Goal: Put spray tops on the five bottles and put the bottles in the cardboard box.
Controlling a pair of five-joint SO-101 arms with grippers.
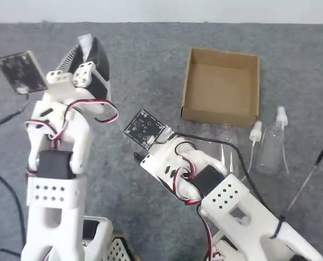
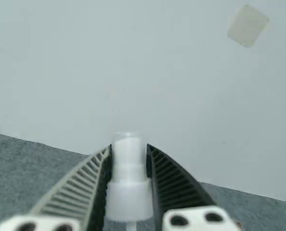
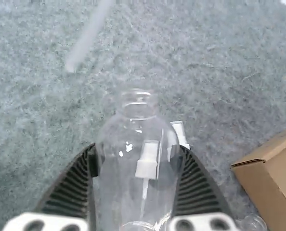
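My left gripper [image 2: 128, 149] is shut on a white spray top [image 2: 128, 178] and is raised, pointing at the pale wall. In the high view that gripper [image 1: 87, 43] stands at the far left with the spray top [image 1: 85, 39] at its tip. My right gripper [image 3: 136, 151] is shut on a clear bottle [image 3: 136, 159] with an open neck, held over the grey carpet. A blurred white tube [image 3: 90, 33] hangs just beyond the neck. The right arm [image 1: 188, 174] lies mid-table, left of the cardboard box [image 1: 221, 117].
Two clear bottles without tops [image 1: 205, 133] [image 1: 228, 136] stand in front of the box. Two loose spray tops [image 1: 255, 133] and an uncapped bottle [image 1: 275, 141] are to their right. A thin black stick [image 1: 308, 176] lies at the right edge. A box corner [image 3: 273, 173] shows near the held bottle.
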